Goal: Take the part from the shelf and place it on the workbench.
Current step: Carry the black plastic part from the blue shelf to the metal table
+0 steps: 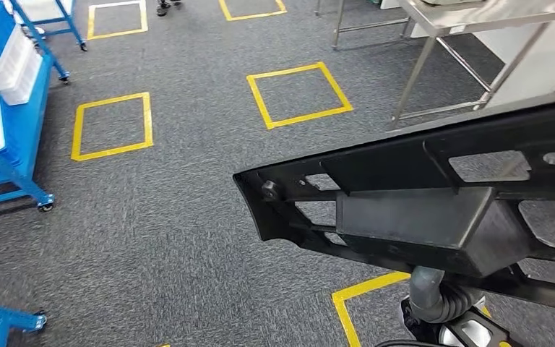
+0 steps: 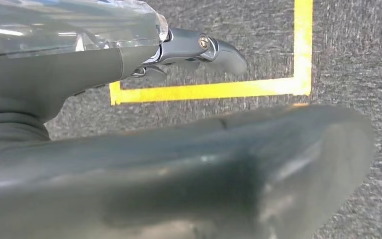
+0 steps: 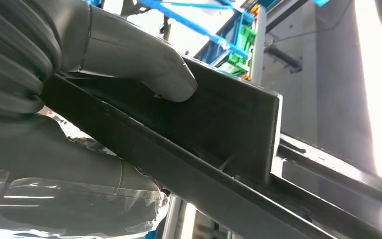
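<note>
Floor: grey speckled carpet (image 1: 181, 217), marked with yellow tape squares (image 1: 112, 126). One square lies at 10 o'clock, another (image 1: 298, 95) near 12 o'clock, two more are cut off by the upper edge, and a partial one (image 1: 361, 298) sits at 5 o'clock. A blue wheeled rack (image 1: 14, 137) carrying white trays (image 1: 14, 69) stands at 9 o'clock. A stainless steel bench (image 1: 477, 29) on thin legs occupies 1 to 2 o'clock. Lighting is even and diffuse. A second blue frame (image 1: 3, 316) shows at 8 o'clock.
</note>
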`<state>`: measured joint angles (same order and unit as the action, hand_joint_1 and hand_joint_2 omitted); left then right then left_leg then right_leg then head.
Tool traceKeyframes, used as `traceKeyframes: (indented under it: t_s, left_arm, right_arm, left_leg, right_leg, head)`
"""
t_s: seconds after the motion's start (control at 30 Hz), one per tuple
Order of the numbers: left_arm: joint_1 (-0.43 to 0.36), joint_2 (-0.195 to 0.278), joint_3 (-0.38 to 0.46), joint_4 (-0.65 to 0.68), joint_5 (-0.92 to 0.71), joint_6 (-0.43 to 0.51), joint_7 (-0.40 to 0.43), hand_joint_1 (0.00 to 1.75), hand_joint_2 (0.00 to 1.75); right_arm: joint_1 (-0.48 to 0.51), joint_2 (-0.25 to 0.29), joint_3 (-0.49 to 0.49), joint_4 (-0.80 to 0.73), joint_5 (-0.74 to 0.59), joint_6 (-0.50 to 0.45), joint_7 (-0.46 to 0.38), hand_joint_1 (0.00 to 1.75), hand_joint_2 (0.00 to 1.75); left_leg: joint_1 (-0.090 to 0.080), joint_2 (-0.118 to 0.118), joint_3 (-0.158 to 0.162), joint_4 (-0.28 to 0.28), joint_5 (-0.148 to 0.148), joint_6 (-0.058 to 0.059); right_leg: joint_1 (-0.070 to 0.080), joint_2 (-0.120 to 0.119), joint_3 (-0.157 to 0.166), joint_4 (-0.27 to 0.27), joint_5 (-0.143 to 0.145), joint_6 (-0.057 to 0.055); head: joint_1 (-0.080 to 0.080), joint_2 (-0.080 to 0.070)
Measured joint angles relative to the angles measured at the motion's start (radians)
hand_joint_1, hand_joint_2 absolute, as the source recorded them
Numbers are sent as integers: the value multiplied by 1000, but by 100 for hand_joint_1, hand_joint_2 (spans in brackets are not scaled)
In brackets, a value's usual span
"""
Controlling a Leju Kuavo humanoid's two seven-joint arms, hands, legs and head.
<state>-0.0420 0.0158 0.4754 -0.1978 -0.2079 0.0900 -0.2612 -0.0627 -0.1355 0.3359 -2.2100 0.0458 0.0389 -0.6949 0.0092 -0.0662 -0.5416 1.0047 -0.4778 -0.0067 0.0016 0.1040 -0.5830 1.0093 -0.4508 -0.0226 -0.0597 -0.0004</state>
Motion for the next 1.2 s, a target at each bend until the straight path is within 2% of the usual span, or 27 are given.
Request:
traceKeyframes:
  t_s: [0.07, 0.1, 0.13, 0.17, 0.2, 0.23, 0.27, 0.3, 0.33, 0.37, 0.4, 0.47, 0.5, 0.53, 0.6, 0.67, 0.73, 0.77, 0.8, 0.83, 0.87, 0.9, 0.97, 1.03, 1.1, 1.13, 1.2]
  left_arm:
    - [-3, 1, 5, 0, 0, 0, 0, 0, 0]
    - [-5, 1, 6, 0, 0, 0, 0, 0, 0]
    - [-6, 1, 7, 0, 0, -1, -1, 0, 0]
    - [-6, 1, 8, 0, 0, -2, -2, 0, 0]
    - [-5, 1, 9, 0, 0, -4, -1, 0, 0]
    - [-2, 1, 9, 0, -1, -5, -1, 0, 0]
    - [0, 1, 9, 0, -1, -5, 1, 0, 0]
    - [1, 1, 9, 0, -2, -5, 2, 0, 0]
    - [1, 1, 9, 0, -3, -4, 3, 0, 0]
    - [0, -1, 9, 0, -4, -4, 4, 0, 0]
    - [-1, -2, 9, 0, -5, -3, 4, 0, 0]
    - [-2, -6, 10, 0, -6, -2, 5, 0, 0]
    - [-2, -7, 10, 0, -7, -2, 6, 0, 0]
    - [-2, -8, 11, 0, -7, -1, 6, 0, 0]
    - [-5, -11, 14, 0, -8, -1, 5, 0, 0]
    - [-8, -15, 16, 0, -11, -2, 4, 0, 0]
    - [-6, -17, 18, 0, -18, -3, 3, 0, 0]
    - [-3, -17, 20, 0, -22, -3, 3, 0, 0]
    - [0, -17, 23, 0, -24, -4, 4, 0, 0]
    - [2, -17, 25, 0, -25, -5, 4, 0, 0]
    - [2, -18, 28, 0, -26, -7, 4, 0, 0]
    - [2, -18, 30, 0, -28, -8, 4, 0, 0]
    - [2, -18, 33, 0, -31, -11, 2, 0, 0]
    - [0, -18, 34, 0, -34, -14, 0, 0, 0]
    - [-4, -19, 34, 0, -37, -16, 0, 0, 0]
    - [-5, -20, 34, 0, -39, -17, -1, 0, 0]
    - [-6, -22, 35, 0, -40, -18, -2, 0, 0]
  right_arm:
    - [-1, 1, 0, 2, -1, 0, 0, 175, 175]
    - [0, 1, 0, 2, -2, 1, 0, 175, 175]
    - [-1, 1, -1, 3, -3, 2, 0, 175, 175]
    - [-1, 1, -1, 4, -4, 4, 0, 175, 175]
    - [-1, 2, -2, 6, -6, 7, 0, 175, 175]
    - [-1, 3, -2, 9, -7, 10, 0, 175, 175]
    - [0, 5, -2, 12, -8, 12, 0, 175, 175]
    - [1, 7, -3, 15, -8, 14, 0, 175, 175]
    - [1, 10, -4, 19, -8, 14, 0, 175, 175]
    - [2, 12, -5, 21, -8, 16, 0, 175, 175]
    - [2, 14, -8, 24, -8, 19, 0, 175, 175]
    - [3, 23, -16, 28, -9, 30, 0, 175, 175]
    - [4, 29, -22, 30, -10, 35, 0, 175, 175]
    - [5, 36, -28, 33, -10, 38, 0, 175, 175]
    - [8, 51, -38, 39, -11, 39, 0, 175, 175]
    - [7, 66, -48, 43, -13, 33, 0, 175, 175]
    - [4, 81, -52, 44, -15, 18, 0, 175, 175]
    - [5, 87, -53, 44, -14, 8, 0, 175, 175]
    - [7, 91, -53, 43, -13, -1, 0, 175, 175]
    - [9, 94, -54, 42, -12, -8, 0, 175, 175]
    - [12, 96, -53, 41, -11, -14, 0, 175, 175]
    - [13, 98, -53, 40, -11, -19, 0, 175, 175]
    - [13, 101, -52, 39, -10, -29, 0, 175, 175]
    - [12, 101, -51, 39, -10, -39, 0, 175, 175]
    - [13, 102, -50, 38, -10, -45, 0, 175, 175]
    - [13, 102, -50, 37, -10, -45, 0, 175, 175]
    - [11, 102, -50, 36, -10, -46, -1, 175, 175]
  left_leg:
    - [-1, 16, 2, -6, 4, 8]
    - [0, 27, 4, -11, 8, 14]
    - [2, 38, 5, -17, 12, 21]
    - [4, 50, 5, -22, 15, 26]
    - [2, 62, 5, -23, 16, 29]
    - [1, 74, 4, -23, 15, 30]
    - [0, 86, 4, -23, 14, 30]
    - [0, 99, 3, -22, 13, 30]
    - [0, 110, 4, -22, 12, 29]
    - [0, 121, 5, -21, 10, 27]
    - [0, 130, 7, -19, 7, 24]
    - [-4, 146, 10, -15, 0, 15]
    - [-6, 154, 12, -13, -3, 10]
    - [-8, 163, 14, -13, -6, 4]
    - [-7, 175, 18, -11, -12, -6]
    - [-2, 145, 4, 32, -45, -16]
    - [2, 96, -50, 154, -109, -21]
    - [2, 83, -85, 225, -138, -22]
    - [2, 78, -111, 275, -149, -23]
    - [2, 76, -122, 290, -141, -22]
    - [3, 73, -114, 261, -111, -20]
    - [3, 64, -90, 198, -69, -18]
    - [7, 20, -36, 63, -8, -13]
    - [7, -8, -16, 11, 3, -7]
    - [6, 9, -14, 6, 6, 3]
    - [6, 20, -13, 2, 9, 10]
    - [7, 44, -12, -5, 14, 23]
  right_leg:
    - [-2, 17, -7, -1, 4, 14]
    - [-2, 10, -11, 5, 0, 19]
    - [0, -11, -22, 27, -16, 23]
    - [1, -38, -42, 69, -42, 27]
    - [0, -66, -72, 131, -76, 30]
    - [-3, -83, -107, 204, -110, 34]
    - [-6, -90, -136, 264, -131, 37]
    - [-9, -94, -152, 296, -136, 41]
    - [-11, -97, -147, 289, -123, 43]
    - [-13, -103, -122, 241, -94, 44]
    - [-14, -118, -82, 168, -58, 44]
    - [-7, -155, -14, 39, -17, 37]
    - [-3, -166, 1, 8, -11, 32]
    - [1, -165, 2, 0, -14, 26]
    - [-1, -142, 2, -4, -10, 16]
    - [-6, -123, 5, -9, -6, 4]
    - [-7, -102, 6, -11, -4, -4]
    - [-6, -90, 6, -10, -4, -5]
    - [-6, -77, 6, -10, -4, -6]
    - [-5, -63, 7, -9, -4, -5]
    - [-5, -50, 9, -8, -5, -5]
    - [-6, -36, 10, -6, -6, -3]
    - [-6, -11, 9, 1, -9, 4]
    - [-7, 10, 1, 4, -7, 16]
    - [-10, 26, -6, 2, -3, 29]
    - [-10, 13, -9, 8, -8, 35]
    - [-7, -44, -39, 71, -50, 44]
  head:
    - [0, 0]
    - [0, 0]
    - [0, 0]
    - [0, 0]
    - [0, 0]
    - [0, 0]
    - [0, 0]
    - [0, 0]
    - [0, 0]
    - [0, 0]
    - [0, 0]
    - [0, 0]
    - [0, 0]
    - [0, 0]
    - [0, 0]
    - [0, 0]
    - [0, 0]
    - [0, 0]
    - [0, 0]
    - [0, 0]
    - [0, 0]
    - [0, 0]
    - [0, 0]
    - [0, 0]
    - [0, 0]
    - [0, 0]
    - [0, 0]
